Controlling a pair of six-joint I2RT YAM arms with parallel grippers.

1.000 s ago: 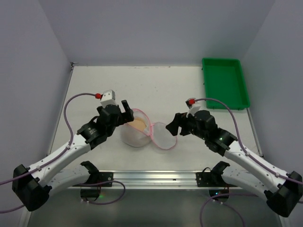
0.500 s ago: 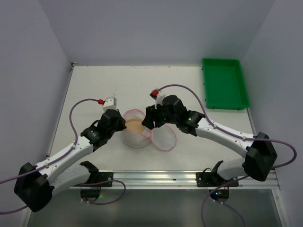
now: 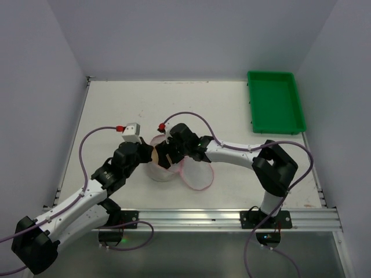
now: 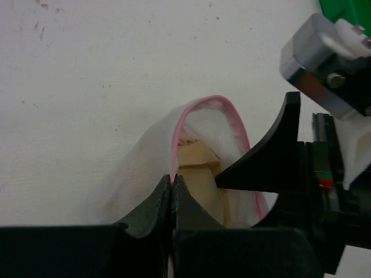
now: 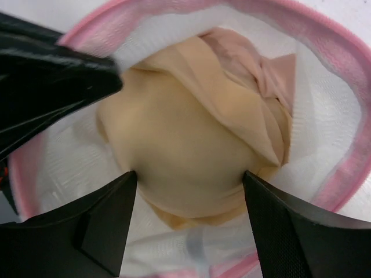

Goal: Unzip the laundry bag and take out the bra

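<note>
White tabletop point(image 3: 116, 104) under the overhead camera, with a green tray point(image 3: 276, 101) well off at the far right. Near the arms sits the laundry bag point(image 3: 157, 172), unzipped and flopped open, both arms crowded at its mouth.

From the left wrist, the left gripper point(image 4: 173, 182) is pinched closed on the pink zip edge point(image 4: 200, 104), propping the mouth up.

From the right wrist, the right gripper point(image 5: 188, 174) has its jaws spread wide over the bra point(image 5: 174, 133), which lies inside the bag. For a clean lift, I'd sink deeper and bite only the bra, keeping mesh out.

I see bright, even overhead light; soft shadows on tabletop point(image 3: 116, 104); wrist views blurred up close, no glare.
</note>
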